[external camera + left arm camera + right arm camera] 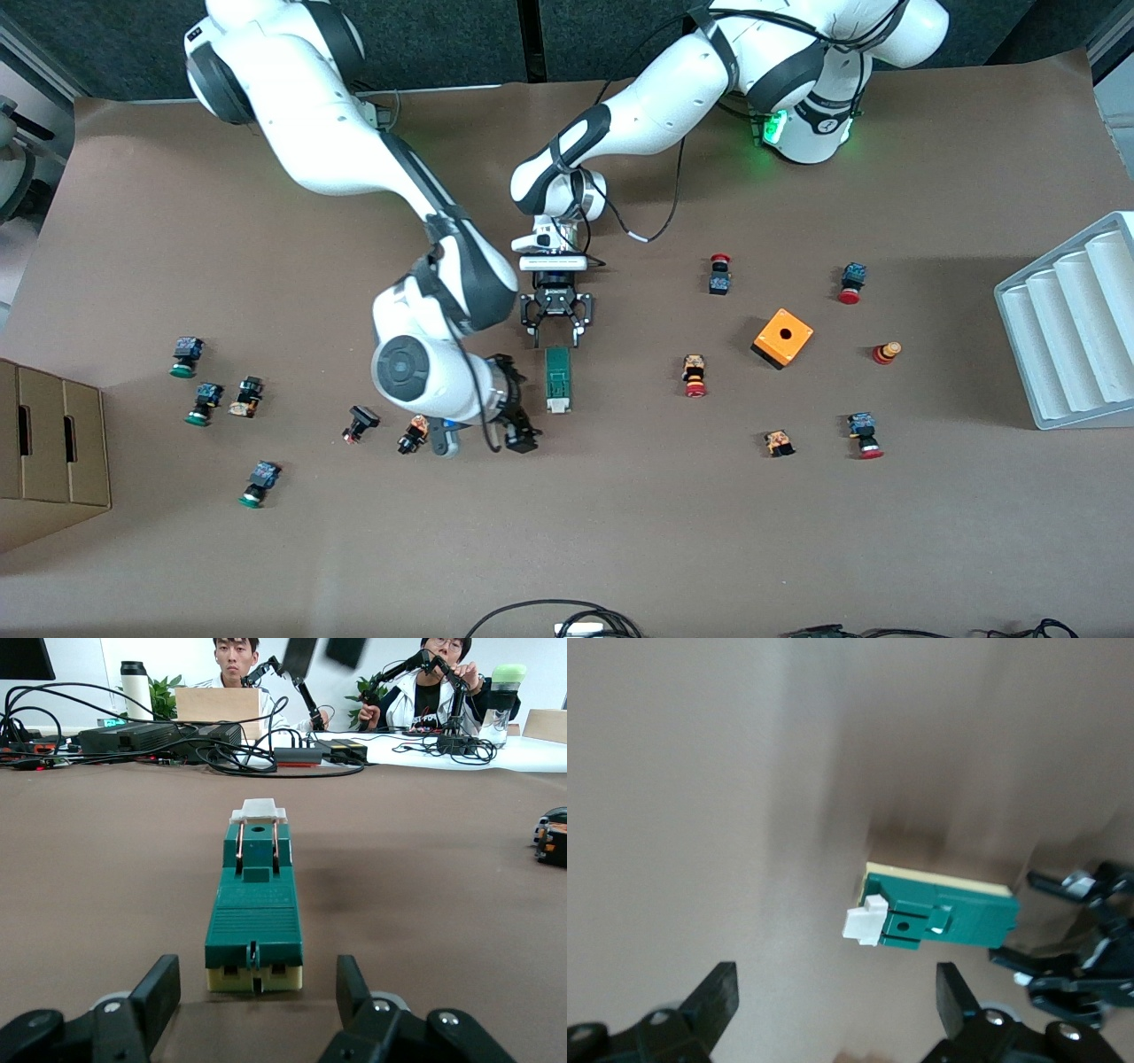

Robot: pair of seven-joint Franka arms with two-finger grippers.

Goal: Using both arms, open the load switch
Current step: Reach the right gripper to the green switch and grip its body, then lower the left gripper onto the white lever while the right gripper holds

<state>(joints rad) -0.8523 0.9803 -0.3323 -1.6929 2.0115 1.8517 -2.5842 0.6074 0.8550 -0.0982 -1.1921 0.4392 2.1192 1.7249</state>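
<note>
We find the load switch (557,379) lying mid-table, white end toward 6 o'clock. The left gripper (556,335), at its 12 o'clock, brackets the green end with fingers apart, gripping nothing. The right gripper (521,431) hovers wide open at 8 o'clock, probably lining up on the white end.

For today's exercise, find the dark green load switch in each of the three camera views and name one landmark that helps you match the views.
Front view: load switch lies mid-table, white end toward the camera, just below the left gripper.
Left wrist view: load switch lies centred on the table, white end farthest from the left gripper.
Right wrist view: load switch lies ahead of the right gripper.
Shared landmark: the switch's white end piece.
</note>
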